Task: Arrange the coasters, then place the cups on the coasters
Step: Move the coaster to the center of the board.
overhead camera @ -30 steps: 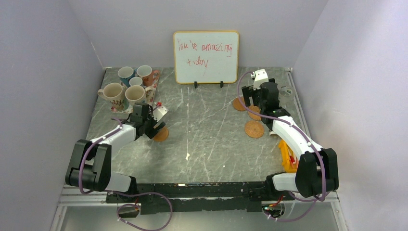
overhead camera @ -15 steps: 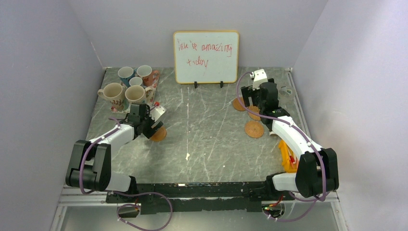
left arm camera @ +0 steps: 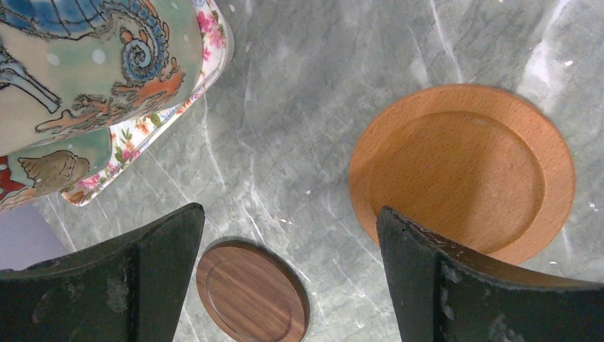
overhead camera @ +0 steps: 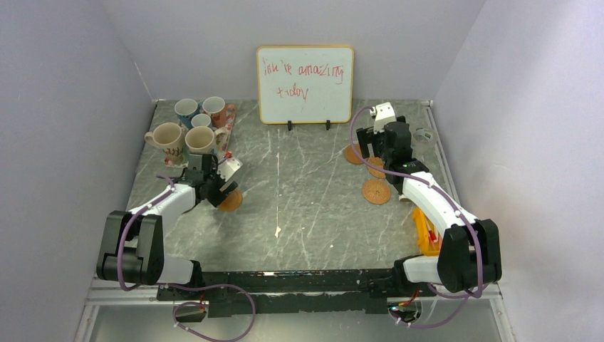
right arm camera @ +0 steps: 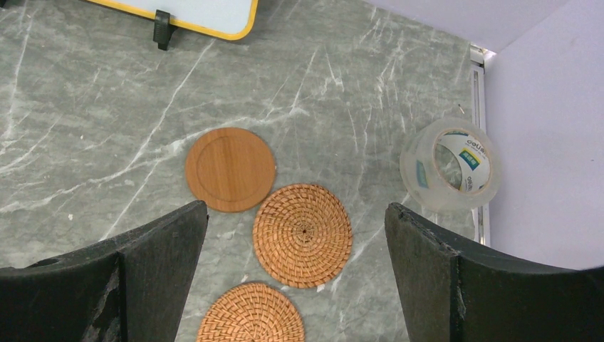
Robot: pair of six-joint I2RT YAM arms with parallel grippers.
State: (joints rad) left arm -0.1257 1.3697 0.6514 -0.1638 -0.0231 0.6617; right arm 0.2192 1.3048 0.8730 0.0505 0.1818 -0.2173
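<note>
Several cups stand on a floral tray at the back left; a seahorse-print cup fills the left wrist view's corner. My left gripper hangs open just above the table beside the tray. A dark brown coaster lies by its left finger, and a tan wooden coaster is partly under its right finger. My right gripper is open above a smooth wooden coaster and two woven coasters. Neither gripper holds anything.
A whiteboard stands on small feet at the back centre. A roll of clear tape sits by the right wall. An orange object lies beside the right arm. Walls close in the left, right and back.
My left gripper has shifted a little left, and the tan coaster beside it now shows slightly further left. The right arm has not moved.
</note>
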